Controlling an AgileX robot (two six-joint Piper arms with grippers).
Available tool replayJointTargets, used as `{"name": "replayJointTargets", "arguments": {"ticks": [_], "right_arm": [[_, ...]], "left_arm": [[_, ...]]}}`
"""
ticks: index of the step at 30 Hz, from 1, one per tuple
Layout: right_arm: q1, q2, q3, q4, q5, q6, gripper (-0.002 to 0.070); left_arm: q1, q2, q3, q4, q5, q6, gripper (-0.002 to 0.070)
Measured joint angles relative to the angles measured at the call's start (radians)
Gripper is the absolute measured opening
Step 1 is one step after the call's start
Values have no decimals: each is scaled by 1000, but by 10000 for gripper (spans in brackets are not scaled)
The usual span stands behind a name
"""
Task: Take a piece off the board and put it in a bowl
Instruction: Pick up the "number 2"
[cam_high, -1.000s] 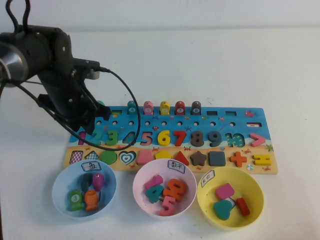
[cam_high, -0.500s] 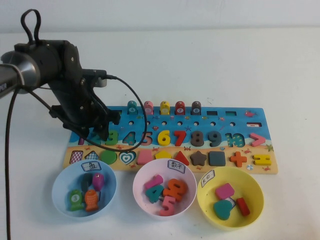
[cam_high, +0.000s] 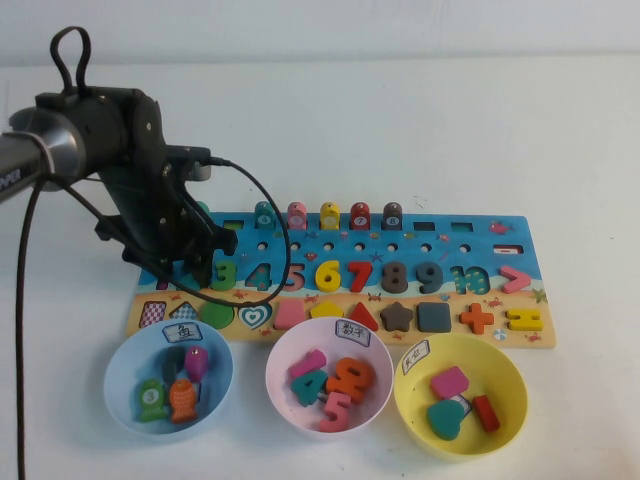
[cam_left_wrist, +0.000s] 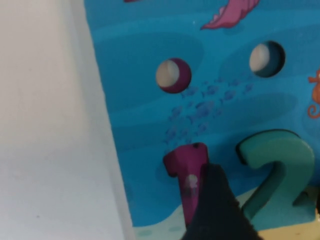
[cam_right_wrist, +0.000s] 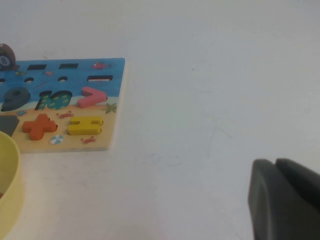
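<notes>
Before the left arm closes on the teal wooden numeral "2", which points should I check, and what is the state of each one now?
1. Teal wooden numeral "2" seated in the long wooden puzzle board: ok.
2. Left gripper over the board's left end, at the "2": ok; one dark finger sits between the magenta "1" and the "2".
3. Second finger on the far side of the "2": cannot tell.
4. Finger clear of the magenta "1": not ok; it overlaps it in the left wrist view.
5. Pale pink round plastic bowl has room: ok; pieces inside, space left.
6. Right gripper parked off the board: ok.
</notes>
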Motion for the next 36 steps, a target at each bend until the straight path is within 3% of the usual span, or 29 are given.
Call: {"name": "replayJointTargets", "arguments": {"ticks": [8,15,36], "right_arm": [[0,0,0,0,0,0,-17],[0,0,0,0,0,0,-17],[0,0,0,0,0,0,-17]], "left_arm": [[0,0,-2,4,0,0,342],[2,0,-4,-7,7,-5,200],[2,0,-9,-9,30,-6,199]]}}
